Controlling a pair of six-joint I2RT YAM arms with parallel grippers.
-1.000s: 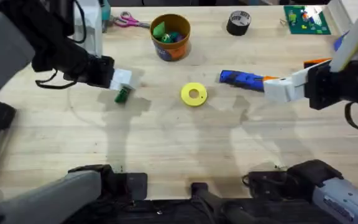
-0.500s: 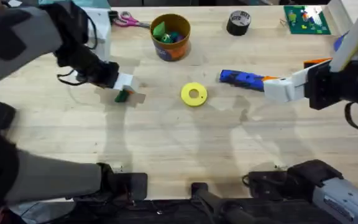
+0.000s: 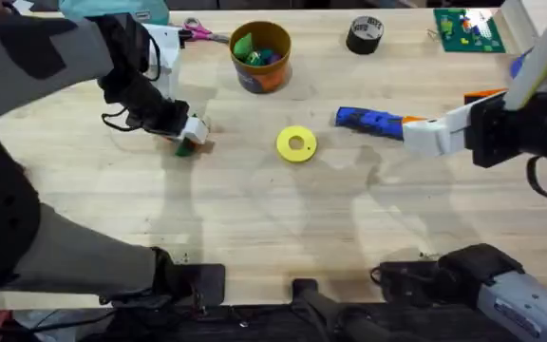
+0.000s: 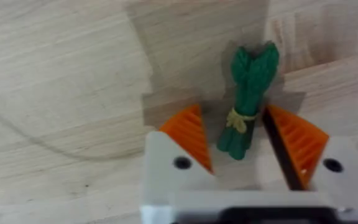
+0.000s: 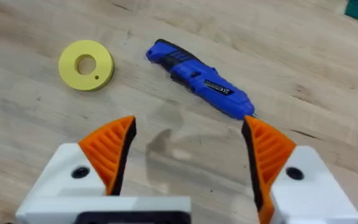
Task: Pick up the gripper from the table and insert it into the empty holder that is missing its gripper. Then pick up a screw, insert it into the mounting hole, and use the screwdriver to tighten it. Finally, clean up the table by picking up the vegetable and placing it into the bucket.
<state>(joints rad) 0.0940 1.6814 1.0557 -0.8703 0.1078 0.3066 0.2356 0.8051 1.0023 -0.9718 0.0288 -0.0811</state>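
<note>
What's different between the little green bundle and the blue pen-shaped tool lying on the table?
The small green toy vegetable lies between the open orange pads of the left pincer; the blue pen-shaped screwdriver lies apart from the open right pincer, beyond its tips. The vegetable is a slim bundle tied by a yellowish band; the screwdriver is a smooth cylinder ending in a thin metal tip. Both rest flat on the wooden table.

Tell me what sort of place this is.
Likely a robotics lab workbench: a wooden table with a blue screwdriver, tape roll, scissors and an orange bucket of toy pieces.
</note>
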